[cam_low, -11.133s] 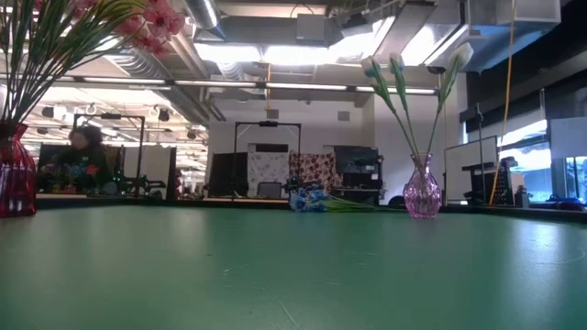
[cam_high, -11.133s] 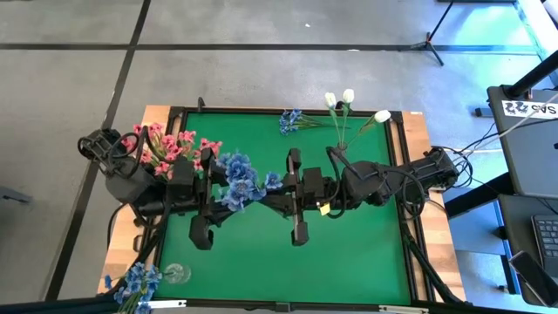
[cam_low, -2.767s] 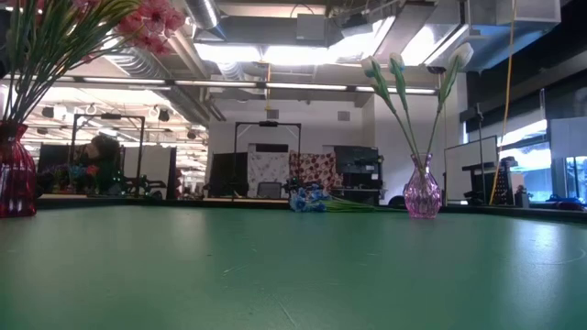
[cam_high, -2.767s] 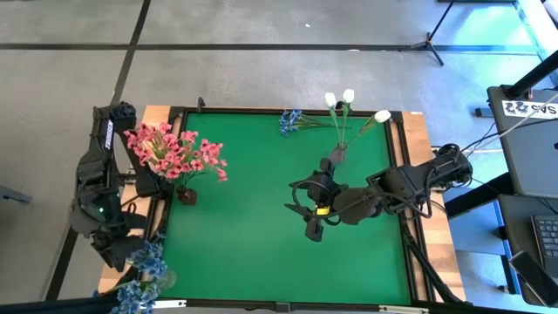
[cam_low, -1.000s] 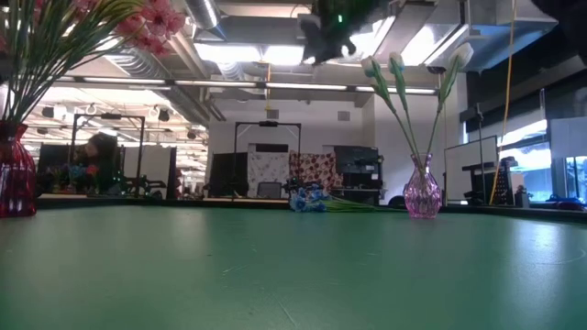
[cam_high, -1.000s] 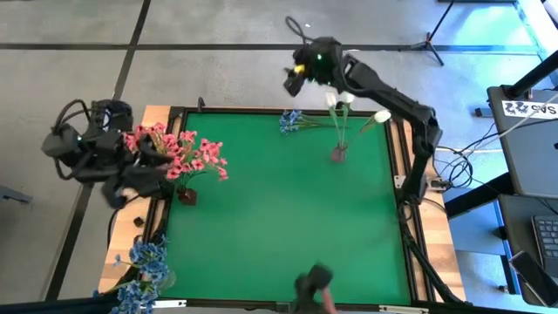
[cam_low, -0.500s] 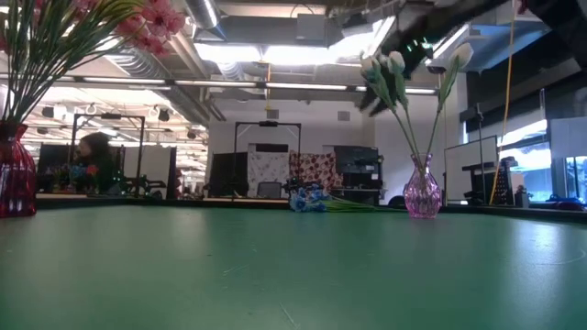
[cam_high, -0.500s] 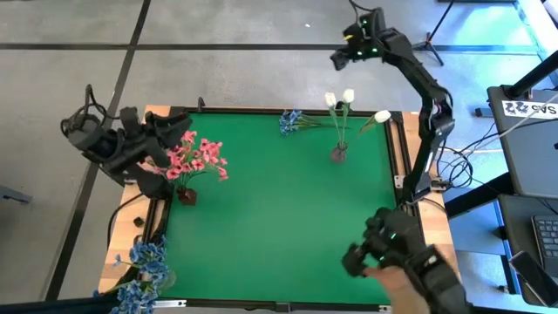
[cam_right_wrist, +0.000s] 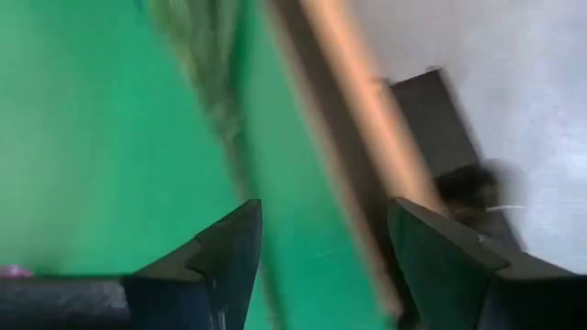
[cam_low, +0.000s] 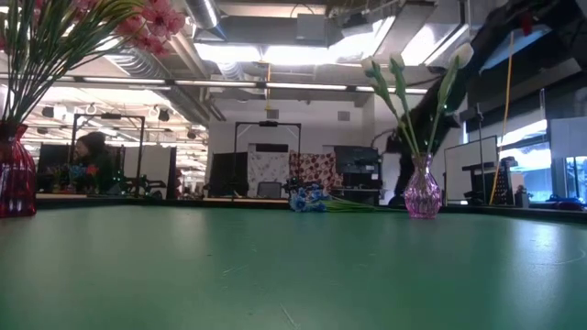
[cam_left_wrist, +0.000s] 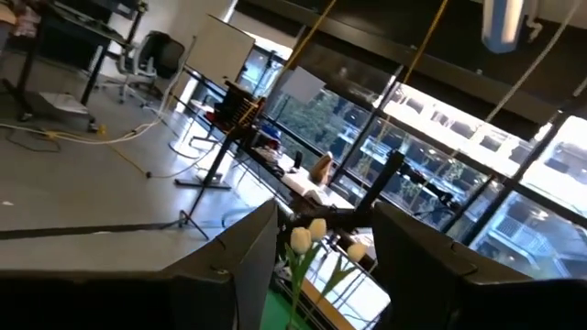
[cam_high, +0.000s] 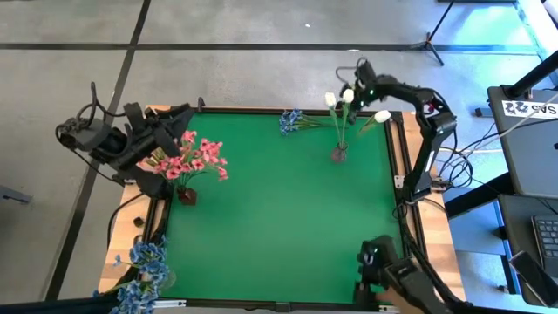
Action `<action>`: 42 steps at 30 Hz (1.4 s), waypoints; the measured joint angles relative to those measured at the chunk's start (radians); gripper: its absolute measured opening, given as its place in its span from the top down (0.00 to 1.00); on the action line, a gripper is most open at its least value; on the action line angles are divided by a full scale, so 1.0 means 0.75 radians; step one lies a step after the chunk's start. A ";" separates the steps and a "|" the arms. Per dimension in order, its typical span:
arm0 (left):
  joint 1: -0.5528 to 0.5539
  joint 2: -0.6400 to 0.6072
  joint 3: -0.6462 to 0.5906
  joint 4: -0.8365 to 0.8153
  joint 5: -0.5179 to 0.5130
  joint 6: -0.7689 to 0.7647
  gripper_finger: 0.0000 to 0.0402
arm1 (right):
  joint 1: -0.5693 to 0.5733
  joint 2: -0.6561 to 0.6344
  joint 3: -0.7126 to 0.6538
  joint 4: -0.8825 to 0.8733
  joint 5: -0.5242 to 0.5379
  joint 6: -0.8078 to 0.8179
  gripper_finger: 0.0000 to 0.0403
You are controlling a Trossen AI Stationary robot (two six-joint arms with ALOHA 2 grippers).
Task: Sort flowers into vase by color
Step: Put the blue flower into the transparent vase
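- Far left, the left gripper (cam_high: 179,118) hangs over the worktop's (cam_high: 279,218) left rim, level with the far corner, right beside the pink flowers (cam_high: 187,155); its fingers (cam_left_wrist: 252,261) are spread apart with nothing between them.
- Those pink flowers stand in a dark red vase (cam_high: 186,195) near the left edge, blossoms fanning out above it; the low view catches the same vase (cam_low: 13,174) at its left border.
- Down at the near left corner, the blue flowers (cam_high: 139,272) sit bunched in a clear vase, just off the green mat.
- Middle of the far edge: a loose blue sprig (cam_high: 292,121) lies flat on the green, stem running toward the white buds.
- Right of it, three white tulip buds (cam_high: 347,98) rise on thin stems from a small pink glass vase (cam_low: 422,191).
- The right gripper (cam_high: 363,71) hovers just past the far edge, low beside the white tulips; its fingers (cam_right_wrist: 225,247) are part open and empty.
- Near right corner, a dark device held by a person reaches over the worktop's edge.
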 joint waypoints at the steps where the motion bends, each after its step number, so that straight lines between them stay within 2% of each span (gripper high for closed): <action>1: 0.006 0.000 0.000 0.000 0.000 -0.002 0.56 | 0.015 0.000 -0.040 0.020 0.004 -0.028 0.41; 7: 0.015 0.000 0.000 0.000 0.036 0.006 0.56 | 0.148 0.000 -0.181 0.135 0.075 -0.138 0.42; 11: 0.015 0.000 0.000 0.000 0.084 0.008 0.56 | 0.227 -0.006 -0.221 0.232 0.233 -0.149 0.48; 13: 0.015 0.000 0.000 0.000 0.086 0.009 0.56 | 0.248 -0.009 -0.227 0.274 0.290 -0.131 0.54; 17: 0.015 0.000 0.000 0.000 0.085 0.009 0.56 | 0.251 -0.005 -0.228 0.325 0.299 -0.125 0.67; 24: 0.015 0.000 0.000 0.000 0.149 0.009 0.56 | 0.250 -0.004 -0.227 0.331 0.365 -0.095 0.96; 30: 0.014 0.000 0.000 0.000 0.247 0.009 0.56 | 0.266 -0.028 -0.166 0.311 0.472 0.066 0.96; 42: -0.047 0.000 0.000 0.000 0.257 0.026 0.56 | 0.158 -0.402 0.036 0.286 0.536 0.089 0.98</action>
